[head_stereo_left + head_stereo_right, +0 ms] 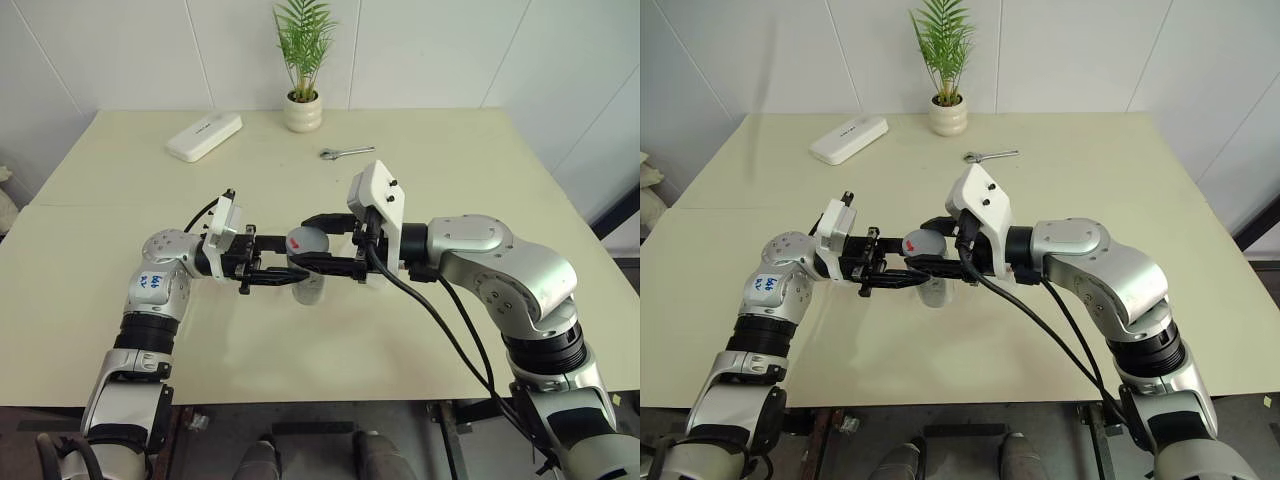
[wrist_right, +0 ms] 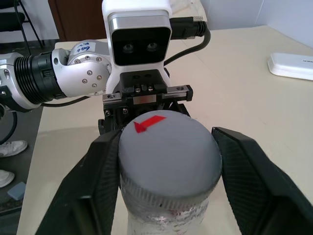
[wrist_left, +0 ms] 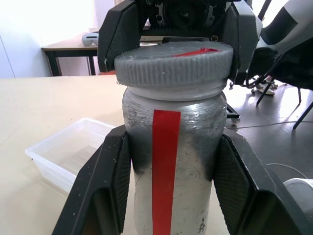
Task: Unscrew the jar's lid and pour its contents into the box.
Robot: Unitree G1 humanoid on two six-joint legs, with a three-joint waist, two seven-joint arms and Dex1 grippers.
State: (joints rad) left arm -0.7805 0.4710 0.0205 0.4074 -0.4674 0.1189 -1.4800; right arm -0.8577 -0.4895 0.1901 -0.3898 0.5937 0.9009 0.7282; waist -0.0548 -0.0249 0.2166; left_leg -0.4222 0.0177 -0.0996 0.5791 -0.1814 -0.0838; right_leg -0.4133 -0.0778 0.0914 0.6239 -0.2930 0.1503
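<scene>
A: Where's the jar (image 3: 171, 161) right now?

B: Held up over the table (image 1: 120, 210) centre, with the plant pot (image 1: 302, 112) at twelve o'clock. The left gripper (image 1: 272, 270) pinches its body; the right gripper (image 2: 168, 166) is clamped on the grey lid (image 2: 168, 152).

A: And the box (image 3: 68, 156)?

B: Beside the jar, on the table.

A: Tips for unscrewing?

B: Keep the left pinch firm, turn the lid about the jar's own axis, and lift only once the threads release.

Grey lid (image 2: 168, 159) w/ red mark; silvery jar (image 3: 173, 161) w/ red vertical stripe; clear box (image 3: 68, 154); black fingers (image 3: 105, 191); cream table (image 1: 450, 200); white pot (image 1: 303, 112).
</scene>
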